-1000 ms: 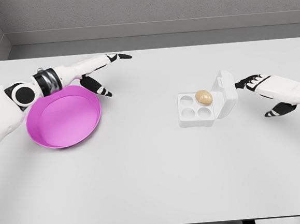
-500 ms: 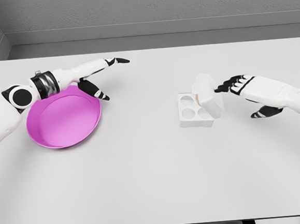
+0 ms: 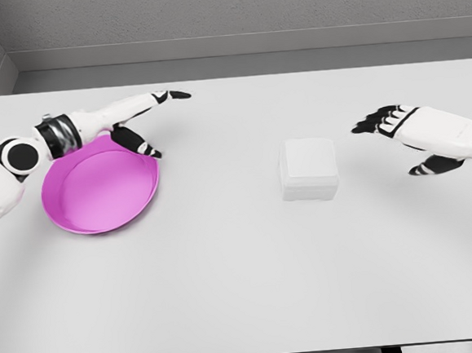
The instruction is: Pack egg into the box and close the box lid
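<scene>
White table (image 3: 245, 290), closed box (image 3: 308, 168)

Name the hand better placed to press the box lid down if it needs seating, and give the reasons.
Right. The right hand, open, hovers just right of the closed white box. The left hand is far off, over the pink plate's far rim.

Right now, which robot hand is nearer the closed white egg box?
Right. The right robot hand hovers open just right of the closed white egg box; the left robot hand is far left, over the pink round plate.
</scene>
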Tool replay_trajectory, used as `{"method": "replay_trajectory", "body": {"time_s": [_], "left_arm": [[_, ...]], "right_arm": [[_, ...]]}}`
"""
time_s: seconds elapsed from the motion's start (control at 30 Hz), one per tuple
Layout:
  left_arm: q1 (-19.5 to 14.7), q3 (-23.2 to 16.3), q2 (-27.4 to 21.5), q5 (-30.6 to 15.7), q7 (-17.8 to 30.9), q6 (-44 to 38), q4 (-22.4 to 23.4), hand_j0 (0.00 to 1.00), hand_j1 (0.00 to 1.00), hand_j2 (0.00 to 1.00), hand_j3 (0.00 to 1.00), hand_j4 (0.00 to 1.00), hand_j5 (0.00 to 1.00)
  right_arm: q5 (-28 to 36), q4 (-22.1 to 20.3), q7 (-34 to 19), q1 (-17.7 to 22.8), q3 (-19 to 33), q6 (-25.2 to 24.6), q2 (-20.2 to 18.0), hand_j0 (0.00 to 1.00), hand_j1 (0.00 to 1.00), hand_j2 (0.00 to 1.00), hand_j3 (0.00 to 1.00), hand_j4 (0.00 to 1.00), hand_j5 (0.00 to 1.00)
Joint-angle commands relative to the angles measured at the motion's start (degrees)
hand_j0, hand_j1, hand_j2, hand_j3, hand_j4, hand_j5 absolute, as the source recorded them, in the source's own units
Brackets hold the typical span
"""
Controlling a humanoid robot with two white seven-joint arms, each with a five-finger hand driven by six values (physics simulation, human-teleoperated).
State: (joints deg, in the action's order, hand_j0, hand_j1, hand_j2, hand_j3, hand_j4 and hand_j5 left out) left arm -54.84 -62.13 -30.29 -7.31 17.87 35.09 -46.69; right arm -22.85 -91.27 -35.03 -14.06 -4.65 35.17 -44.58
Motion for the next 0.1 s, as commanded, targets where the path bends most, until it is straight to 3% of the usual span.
{"method": "replay_trajectory", "body": {"time_s": [0.0, 0.07], "left_arm": [[0.00, 0.17, -1.17, -0.42, -0.02, -0.09, 0.02, 1.00, 1.00, 1.00, 1.00, 1.00, 1.00], [0.00, 0.17, -1.26, -0.42, -0.02, -0.09, 0.11, 1.00, 1.00, 1.00, 1.00, 1.00, 1.00]], "right_arm": [[3.78, -0.14, 0.03, 0.00, 0.87, -0.17, -3.67, 1.00, 1.00, 1.00, 1.00, 1.00, 1.00], [3.78, -0.23, 0.03, 0.00, 0.78, -0.17, -3.67, 1.00, 1.00, 1.00, 1.00, 1.00, 1.00]]}}
